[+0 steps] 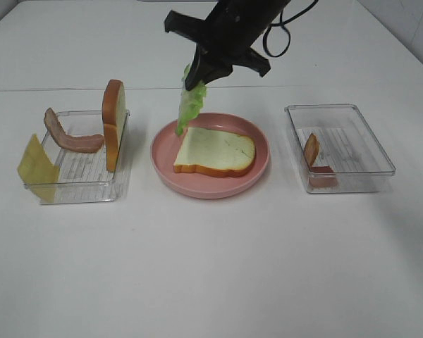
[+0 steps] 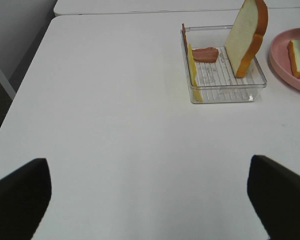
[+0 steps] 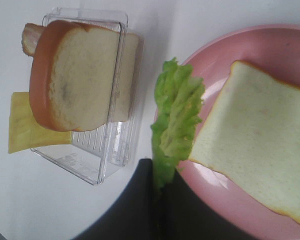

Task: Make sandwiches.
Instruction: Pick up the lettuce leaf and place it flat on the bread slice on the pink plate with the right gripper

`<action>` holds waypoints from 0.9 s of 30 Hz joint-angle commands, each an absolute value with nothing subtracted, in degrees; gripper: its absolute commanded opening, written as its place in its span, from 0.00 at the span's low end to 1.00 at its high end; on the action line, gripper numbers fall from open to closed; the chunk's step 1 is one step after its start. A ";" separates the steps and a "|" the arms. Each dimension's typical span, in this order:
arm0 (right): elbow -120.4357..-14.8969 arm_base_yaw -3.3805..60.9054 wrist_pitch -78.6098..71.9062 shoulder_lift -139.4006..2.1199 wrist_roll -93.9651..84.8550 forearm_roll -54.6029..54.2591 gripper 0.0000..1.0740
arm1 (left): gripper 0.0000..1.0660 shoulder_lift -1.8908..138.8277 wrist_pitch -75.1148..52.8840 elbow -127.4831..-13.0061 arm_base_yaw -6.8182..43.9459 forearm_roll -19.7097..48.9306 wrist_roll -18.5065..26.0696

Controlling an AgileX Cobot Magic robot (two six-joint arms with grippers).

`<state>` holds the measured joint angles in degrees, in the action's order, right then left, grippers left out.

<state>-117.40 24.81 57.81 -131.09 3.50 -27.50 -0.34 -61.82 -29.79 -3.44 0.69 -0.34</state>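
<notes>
Left fingers (image 2: 20, 200) spread over table (image 2: 130, 140); right fingers (image 3: 132, 210) pinching lettuce leaf (image 1: 189, 102) (hanging above pink plate (image 1: 197, 191) rim, beside bread slice (image 1: 215, 151)).

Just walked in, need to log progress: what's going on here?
The right gripper is shut on the lettuce leaf, which hangs over the left side of the pink plate. One bread slice lies flat there, bare. The left gripper hovers open over the table. The left tray holds the upright bread slice, a bacon strip and the cheese square; the right tray holds the other bacon strip.
</notes>
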 commanded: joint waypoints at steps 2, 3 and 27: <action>-117.46 25.73 56.09 -132.58 2.92 -28.76 0.00 | 0.95 -1.15 -61.59 -29.62 -3.50 1.09 -0.52; -117.46 25.95 55.63 -133.44 2.98 -29.05 0.00 | 0.95 -1.15 -61.59 -29.62 -3.50 1.03 -0.52; -117.46 25.95 57.52 -135.85 7.91 -11.34 0.00 | 0.95 -1.15 -61.59 -29.62 -3.50 1.03 -0.52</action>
